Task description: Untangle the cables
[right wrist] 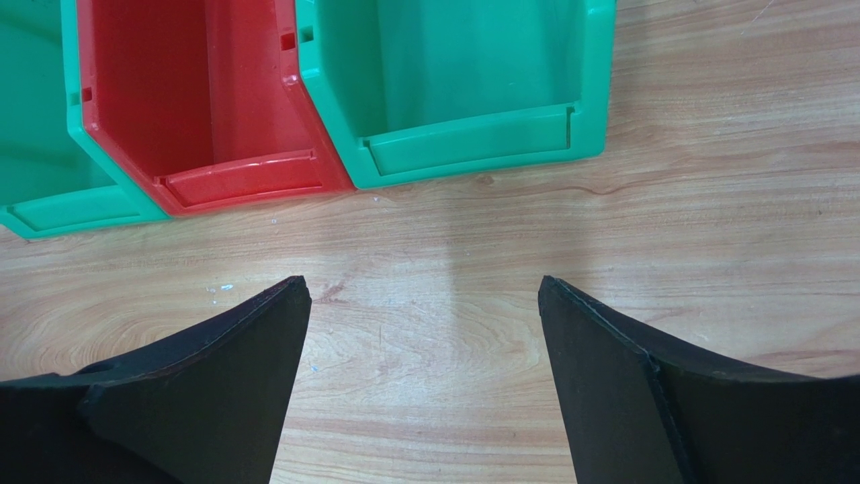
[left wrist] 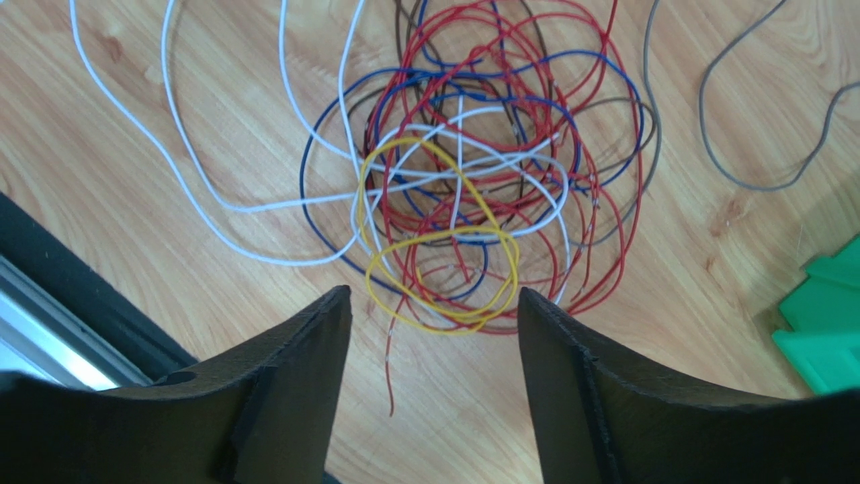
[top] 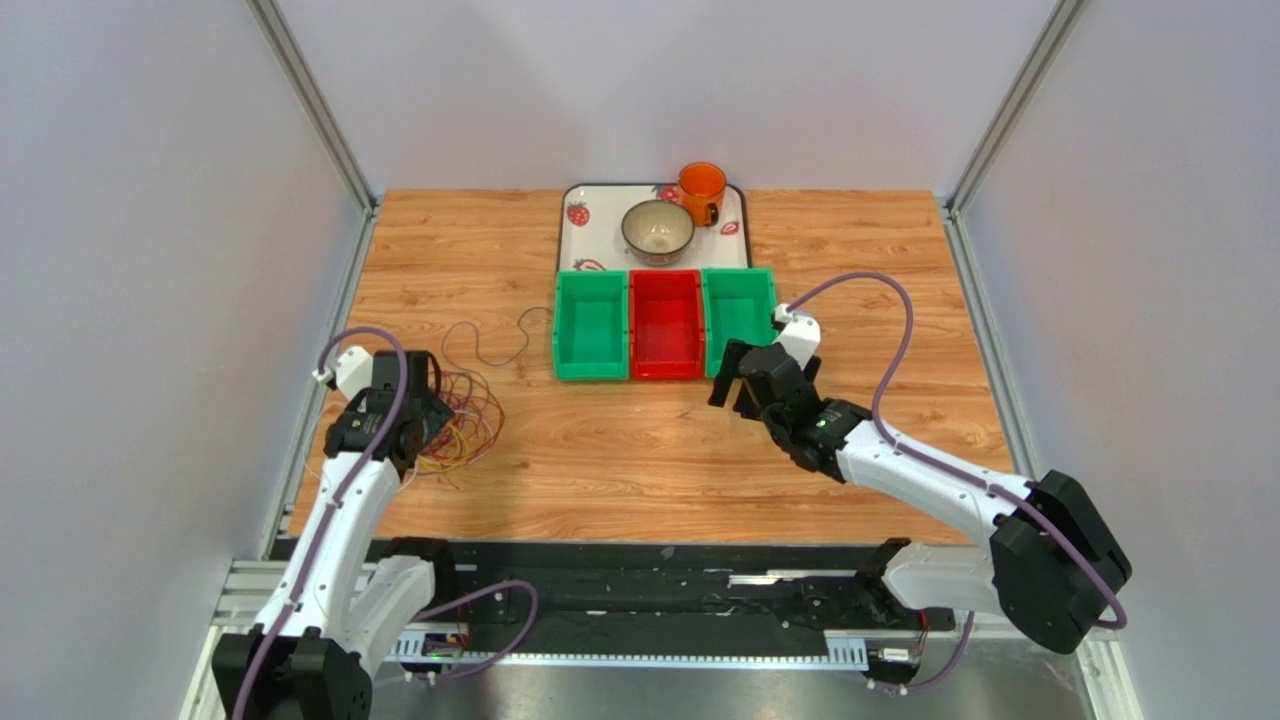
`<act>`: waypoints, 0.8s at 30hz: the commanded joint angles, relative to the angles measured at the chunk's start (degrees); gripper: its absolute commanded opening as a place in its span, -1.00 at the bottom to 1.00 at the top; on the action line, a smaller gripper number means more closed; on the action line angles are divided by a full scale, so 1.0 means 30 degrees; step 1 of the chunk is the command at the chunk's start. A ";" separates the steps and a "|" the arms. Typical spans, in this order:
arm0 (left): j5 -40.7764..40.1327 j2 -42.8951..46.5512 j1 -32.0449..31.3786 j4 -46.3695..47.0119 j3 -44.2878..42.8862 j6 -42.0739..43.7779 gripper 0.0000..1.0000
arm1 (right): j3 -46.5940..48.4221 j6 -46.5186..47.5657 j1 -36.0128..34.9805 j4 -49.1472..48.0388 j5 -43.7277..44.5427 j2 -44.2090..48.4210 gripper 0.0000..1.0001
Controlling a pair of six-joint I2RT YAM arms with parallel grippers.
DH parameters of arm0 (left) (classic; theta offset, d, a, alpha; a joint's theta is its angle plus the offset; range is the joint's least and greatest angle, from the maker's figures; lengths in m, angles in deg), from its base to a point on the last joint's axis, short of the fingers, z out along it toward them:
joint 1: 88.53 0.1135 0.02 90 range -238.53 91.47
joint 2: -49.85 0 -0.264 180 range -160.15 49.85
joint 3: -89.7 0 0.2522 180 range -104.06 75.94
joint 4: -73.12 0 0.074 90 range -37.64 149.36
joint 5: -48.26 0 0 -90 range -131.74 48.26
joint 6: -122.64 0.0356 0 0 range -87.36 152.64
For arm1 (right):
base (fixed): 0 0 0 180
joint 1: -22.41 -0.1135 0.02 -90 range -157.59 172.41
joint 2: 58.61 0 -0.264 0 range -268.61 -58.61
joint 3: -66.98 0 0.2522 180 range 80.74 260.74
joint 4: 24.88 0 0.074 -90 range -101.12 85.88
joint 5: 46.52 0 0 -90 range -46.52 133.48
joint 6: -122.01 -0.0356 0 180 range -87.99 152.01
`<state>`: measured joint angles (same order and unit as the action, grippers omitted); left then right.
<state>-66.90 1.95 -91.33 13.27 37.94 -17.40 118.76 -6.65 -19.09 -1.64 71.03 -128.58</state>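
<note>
Left tool [left wrist: 434, 303] spread, empty, poised over cables [left wrist: 474, 182], which lay tangled at mid-left of counter [top: 631, 435]. Yellow loop [left wrist: 449, 235] seemed uppermost, nearest fingertips. Best approach judged: descend on yellow loop alone, pinch single strand at heap's near edge, lift slowly so red and blue strands slip off, not tighten. Right tool [right wrist: 424, 292] spread, empty, over bare wood before green bin [right wrist: 454, 101], well apart from cables; better brought closer to pin heap.
</note>
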 commanded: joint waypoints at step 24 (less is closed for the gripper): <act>-0.0108 -0.7030 0.2107 0.7160 -0.1601 -0.0632 0.22 | 0.0393 0.0434 -0.0084 -0.0727 -0.0218 0.0151 0.78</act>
<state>-68.65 -17.98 -86.66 30.23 32.50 -18.03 118.76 -5.84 -19.15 -1.97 70.29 -128.58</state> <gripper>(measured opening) 0.633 0.887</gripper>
